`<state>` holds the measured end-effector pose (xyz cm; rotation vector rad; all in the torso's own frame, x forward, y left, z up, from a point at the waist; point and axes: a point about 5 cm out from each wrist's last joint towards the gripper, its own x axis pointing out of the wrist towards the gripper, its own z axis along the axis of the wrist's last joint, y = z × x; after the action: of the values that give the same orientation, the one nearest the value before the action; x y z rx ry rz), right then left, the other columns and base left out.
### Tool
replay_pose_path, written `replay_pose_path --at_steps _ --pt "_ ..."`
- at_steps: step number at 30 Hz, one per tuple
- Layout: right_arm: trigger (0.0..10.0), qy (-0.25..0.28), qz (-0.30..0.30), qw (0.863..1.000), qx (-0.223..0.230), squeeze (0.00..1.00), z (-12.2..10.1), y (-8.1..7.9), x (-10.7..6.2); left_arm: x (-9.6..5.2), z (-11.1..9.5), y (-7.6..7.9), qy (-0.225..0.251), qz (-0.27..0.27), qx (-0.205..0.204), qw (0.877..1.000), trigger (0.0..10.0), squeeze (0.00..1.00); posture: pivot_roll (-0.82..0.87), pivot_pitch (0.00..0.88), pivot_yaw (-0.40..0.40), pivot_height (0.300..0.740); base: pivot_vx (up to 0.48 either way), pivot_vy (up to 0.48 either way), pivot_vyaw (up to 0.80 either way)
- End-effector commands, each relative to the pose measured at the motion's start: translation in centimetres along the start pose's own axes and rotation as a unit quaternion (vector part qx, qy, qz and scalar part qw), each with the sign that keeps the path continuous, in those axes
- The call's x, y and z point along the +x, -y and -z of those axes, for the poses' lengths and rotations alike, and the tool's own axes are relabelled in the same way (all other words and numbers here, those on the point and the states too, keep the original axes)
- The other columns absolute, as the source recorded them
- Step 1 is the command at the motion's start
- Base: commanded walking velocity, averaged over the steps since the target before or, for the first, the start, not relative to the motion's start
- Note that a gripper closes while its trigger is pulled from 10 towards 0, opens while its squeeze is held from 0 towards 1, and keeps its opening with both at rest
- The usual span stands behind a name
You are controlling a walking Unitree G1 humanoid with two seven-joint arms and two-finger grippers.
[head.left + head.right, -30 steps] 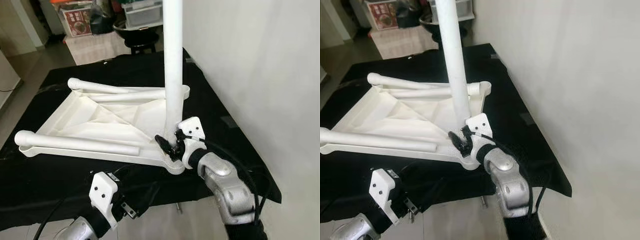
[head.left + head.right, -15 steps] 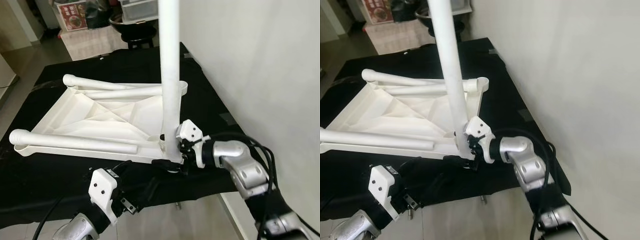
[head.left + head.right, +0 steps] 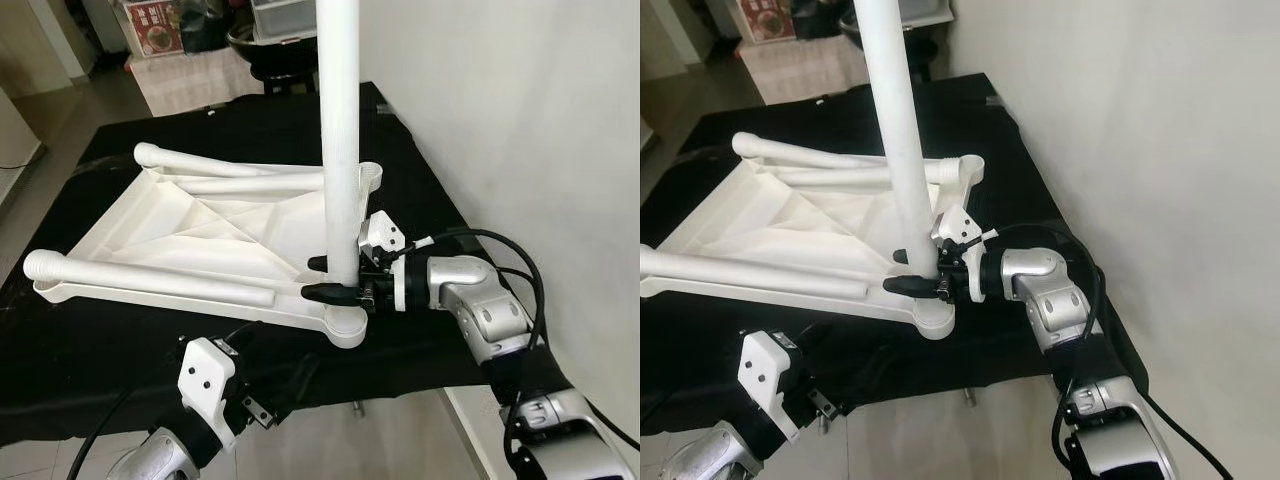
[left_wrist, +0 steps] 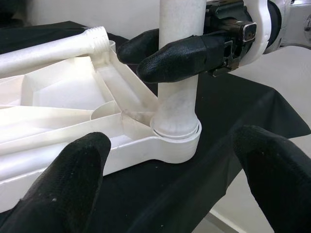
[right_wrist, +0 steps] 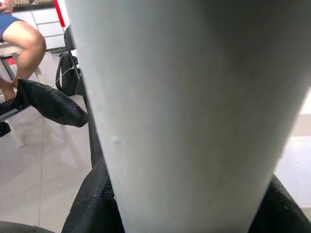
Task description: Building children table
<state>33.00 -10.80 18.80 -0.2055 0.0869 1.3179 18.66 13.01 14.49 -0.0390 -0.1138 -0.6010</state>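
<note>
- Right end effector (image 3: 333,277): its two black fingers were closed around the base of the upright leg (image 3: 339,130), one finger on either side of the tube, just above the corner socket (image 4: 175,138) of the tabletop (image 3: 200,235).
- Governing relation: the leg's long axis stood vertical, rising straight out of the socket, while the end effector reached in horizontally from the robot's right (so any turning or pressing of the leg would run along that vertical axis, judging from the grip).
- Left end effector (image 4: 170,174): its fingers were spread wide and held nothing; it hovered low at the near edge of the surface, pointing at the same socket and near it, but the right arm was the one in contact.
- Tabletop: it lay upside down, ribs showing, with three loose legs (image 3: 150,281) lying flat, one along its near side and two along its far side.
- Surface (image 3: 90,350): covered by a black cloth, with the tabletop's socket corner close to the near right edge.
- Room: a white wall (image 3: 520,110) stood close on the right; tiled floor, a dark stool (image 3: 285,75) and storage boxes (image 3: 160,25) lay beyond (a seated person's leg (image 5: 22,41) appeared in the right wrist view).
</note>
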Motion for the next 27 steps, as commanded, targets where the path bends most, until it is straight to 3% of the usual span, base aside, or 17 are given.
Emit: replay_pose_path --at_steps 1,5,8,9,10,12,13,15,21,22,23,24,25,26,27 --pt "0.0 0.007 -0.021 1.0 0.012 0.0 0.5 -0.6 0.7 -0.2 0.2 0.0 -0.009 -0.004 0.001 1.0 10.0 0.0 -0.12 0.11 0.066 0.74 0.0 0.0 0.0" --pt "0.0 0.004 0.006 1.0 0.023 0.0 1.0 -0.7 0.4 -0.3 0.2 0.0 -0.008 -0.004 -0.002 1.0 10.0 0.0 -0.12 0.115 0.066 0.74 0.0 0.0 0.0" --pt "0.0 -0.022 0.109 0.993 0.038 0.0 2.1 -1.6 0.1 -0.5 0.2 -0.2 -0.009 -0.005 -0.003 1.0 10.0 0.0 -0.13 0.123 0.062 0.74 0.0 0.0 0.0" --pt "0.0 -0.034 0.29 0.955 0.058 0.0 2.9 -1.4 0.0 -0.6 0.1 -0.4 -0.011 -0.006 -0.002 1.0 10.0 0.0 -0.14 0.131 0.068 0.74 0.0 0.0 0.0" --pt "0.0 -0.054 0.402 0.91 0.089 0.0 4.2 -2.7 -0.6 -0.7 0.1 -0.5 -0.011 -0.009 -0.001 1.0 10.0 0.0 -0.15 0.134 0.081 0.74 0.0 0.0 0.0" --pt "0.0 -0.054 0.402 0.91 0.089 0.0 4.2 -2.7 -0.6 -0.7 0.1 -0.5 -0.011 -0.009 -0.001 1.0 10.0 0.0 -0.15 0.134 0.081 0.74 0.0 0.0 0.0" --pt "0.0 -0.068 0.433 0.892 0.109 0.0 5.0 -4.3 -0.4 -0.7 0.0 -0.6 -0.011 -0.011 -0.001 1.0 10.0 0.0 -0.15 0.134 0.081 0.74 0.0 0.0 0.0" --pt "0.0 -0.071 0.429 0.896 0.086 0.0 4.8 -5.0 0.1 -0.7 0.1 -0.7 -0.012 -0.011 -0.001 1.0 10.0 0.0 -0.15 0.13 0.092 0.74 0.0 0.0 0.0" --pt "0.0 -0.064 0.403 0.911 0.063 0.0 4.1 -3.4 1.1 -0.6 0.2 -1.0 -0.015 -0.015 0.005 1.0 10.0 0.0 -0.12 0.114 0.085 0.74 0.0 0.0 0.0" --pt "4.4 -0.066 0.401 0.911 0.062 0.0 4.0 -3.5 1.2 -0.6 0.2 -1.0 -0.015 -0.02 0.007 1.0 10.0 0.0 -0.12 0.114 0.085 0.74 0.0 0.0 0.0" --pt "10.0 -0.062 0.397 0.914 0.063 0.0 3.8 -3.3 1.2 -0.7 0.1 -1.2 -0.014 -0.03 0.01 0.999 10.0 0.0 -0.12 0.113 0.088 0.74 0.0 0.0 0.0" --pt "10.0 -0.062 0.397 0.914 0.063 0.0 3.8 -3.3 1.2 -0.7 0.1 -1.2 -0.014 -0.03 0.01 0.999 10.0 0.0 -0.12 0.113 0.088 0.74 0.0 0.0 0.0" --pt "10.0 -0.051 0.382 0.921 0.059 0.13 3.3 -3.0 1.3 -0.7 0.1 -1.3 -0.014 -0.037 0.013 0.999 10.0 0.0 -0.12 0.114 0.086 0.74 0.0 0.0 0.0" --pt "10.0 -0.043 0.371 0.926 0.056 0.13 3.0 -2.7 1.3 -0.7 0.1 -1.3 -0.014 -0.041 0.014 0.999 10.0 0.0 -0.12 0.114 0.086 0.74 0.0 0.0 0.0" --pt "10.0 -0.027 0.357 0.932 0.062 1.0 2.3 -2.4 1.4 -0.6 0.1 -1.4 -0.014 -0.04 0.015 0.999 10.0 0.0 -0.12 0.114 0.086 0.74 0.0 0.0 0.0"
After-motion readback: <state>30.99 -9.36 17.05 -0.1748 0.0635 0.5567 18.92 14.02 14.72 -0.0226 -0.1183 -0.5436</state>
